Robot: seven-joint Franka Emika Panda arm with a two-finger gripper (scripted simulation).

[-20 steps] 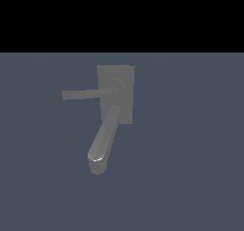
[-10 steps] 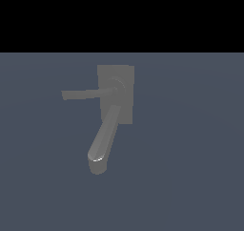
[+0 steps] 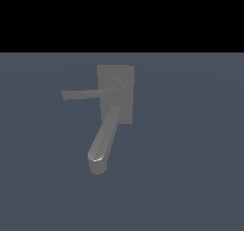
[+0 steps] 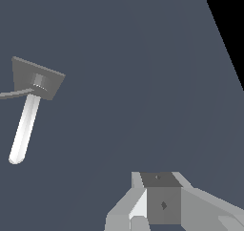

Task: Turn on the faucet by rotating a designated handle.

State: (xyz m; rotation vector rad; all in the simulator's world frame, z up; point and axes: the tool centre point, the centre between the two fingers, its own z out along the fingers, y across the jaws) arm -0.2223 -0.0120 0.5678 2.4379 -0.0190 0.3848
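The faucet (image 3: 116, 92) is matte grey: a rectangular block, a thick rounded spout (image 3: 102, 141) with a downturned tip, and the handle (image 3: 86, 94), a thin flat bar reaching from a round hub toward the exterior view's left; it stands mid-floor (image 3: 190, 168); the gripper (image 4: 159, 206) is well apart; whether it is released or clenched cannot be told; no writing shows.

A matte grey faucet (image 3: 116, 92) stands alone on a flat slate-blue floor (image 3: 190, 168), its rectangular block base seen under a black band that fills the upper part of the exterior view. The handle (image 3: 86, 93), a thin flat bar, runs from a round hub on the block out toward the exterior view's left, lying close to level. The thick rounded spout (image 3: 103, 139) slants down from the block, its downturned tip catching a small highlight.
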